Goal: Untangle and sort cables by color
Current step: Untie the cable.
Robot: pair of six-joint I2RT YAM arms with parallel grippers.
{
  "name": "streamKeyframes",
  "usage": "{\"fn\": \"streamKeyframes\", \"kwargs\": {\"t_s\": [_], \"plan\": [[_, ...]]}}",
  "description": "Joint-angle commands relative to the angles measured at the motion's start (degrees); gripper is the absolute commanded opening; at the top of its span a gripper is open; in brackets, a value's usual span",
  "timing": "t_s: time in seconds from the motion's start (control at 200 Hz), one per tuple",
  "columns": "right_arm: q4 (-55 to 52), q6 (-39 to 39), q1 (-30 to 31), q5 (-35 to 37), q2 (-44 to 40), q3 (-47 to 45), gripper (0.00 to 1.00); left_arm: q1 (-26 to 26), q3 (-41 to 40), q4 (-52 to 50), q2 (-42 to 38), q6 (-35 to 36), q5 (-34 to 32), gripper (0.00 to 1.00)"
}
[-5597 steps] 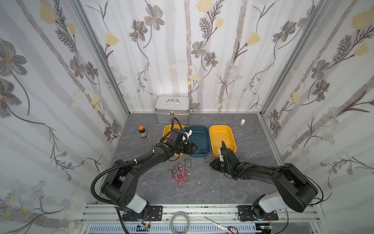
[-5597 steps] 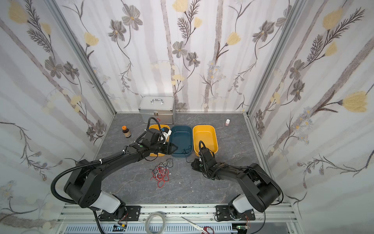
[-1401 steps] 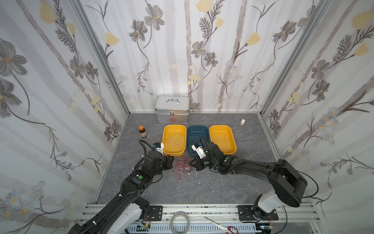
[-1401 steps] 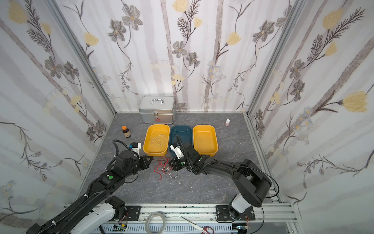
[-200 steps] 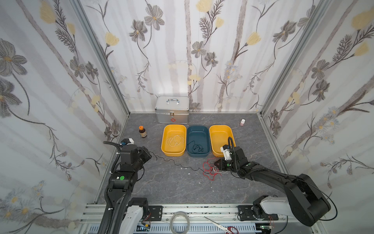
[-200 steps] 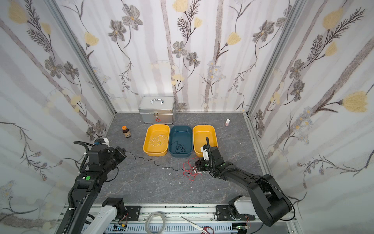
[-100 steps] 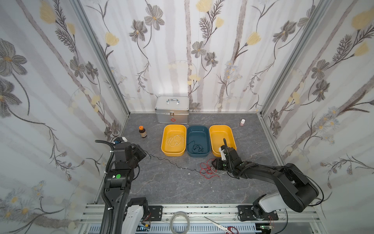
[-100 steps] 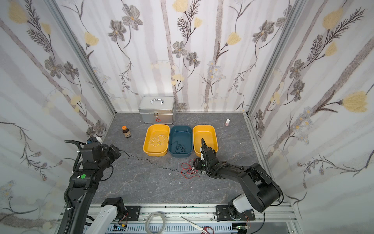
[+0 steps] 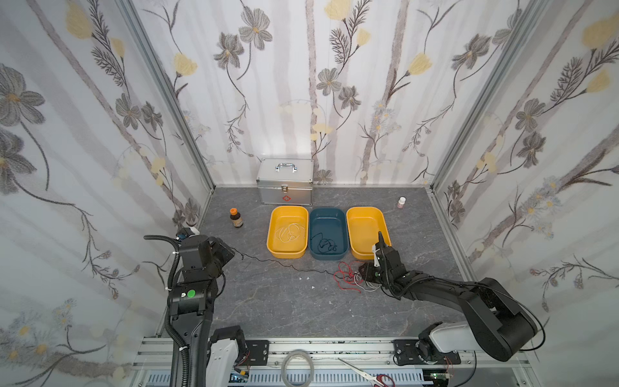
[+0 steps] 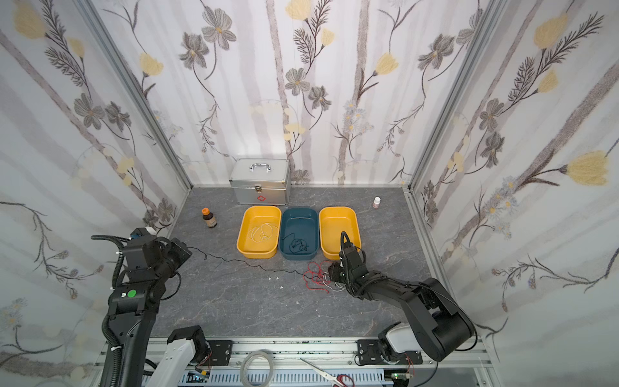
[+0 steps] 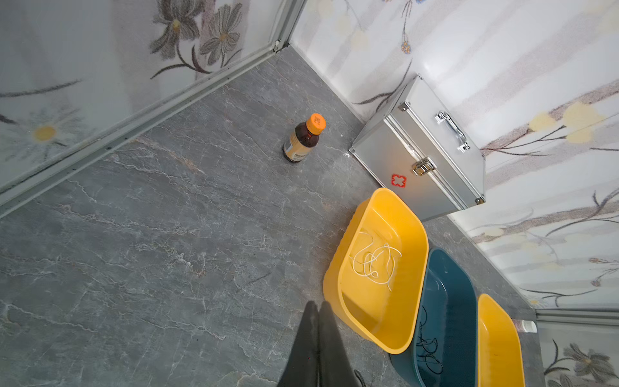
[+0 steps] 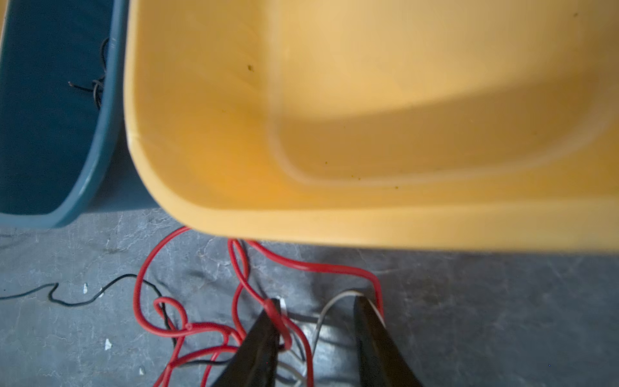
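**Right black parallel gripper just popped open**

It sits over the red wire tangle. Left black gripper, pulled further back, stays clenched on one thin black cable running to that tangle. One teal plastic tub sits between two yellow tubs.

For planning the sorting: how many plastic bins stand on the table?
3, side by side before the metal case: left yellow bin with white cable, middle blue bin with black cable, right yellow bin. None seems hidden.
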Motion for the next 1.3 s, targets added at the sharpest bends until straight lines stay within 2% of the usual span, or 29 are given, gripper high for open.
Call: {"fn": "streamKeyframes", "kwargs": {"t_s": [0.0,0.21,0.315,0.44,0.595,0.889,1.039,1.179,1.294], "plan": [[-5.3,-1.7,1.2,-1.9,-2.5,1.6,0.44,0.0,-1.0,6.2,0.6,-1.4,9.0,0.0],[-10.4,-5.6,5.8,-0.8,-6.8,8.2,0.49,-0.8,-0.5,11.2,2.8,-2.0,23.8,0.0],[-11.8,-7.4,8.0,1.1,-8.1,10.8,0.52,-2.0,1.5,10.3,2.8,-1.3,24.6,0.0],[-6.8,-12.1,11.5,-3.3,-7.1,12.3,0.58,-3.6,2.9,11.8,3.2,-3.0,26.5,0.0],[-1.3,-18.8,17.0,-6.2,0.5,15.2,0.63,-5.3,5.3,12.6,3.6,-4.5,26.5,0.0],[0.1,-24.0,18.6,-4.1,15.2,23.5,0.67,-5.6,10.3,11.9,4.5,-4.7,26.3,0.0],[-2.3,-24.4,18.6,-3.4,20.1,27.0,0.64,-5.6,11.1,12.2,4.6,-4.7,26.0,0.0],[-1.3,-24.0,18.7,-4.7,20.7,25.6,0.6,-5.6,12.5,11.3,5.5,-3.6,25.6,0.0],[-1.0,-23.3,18.6,-4.1,21.8,24.9,0.45,-5.6,13.1,11.3,5.5,-3.4,24.9,0.0]]}}
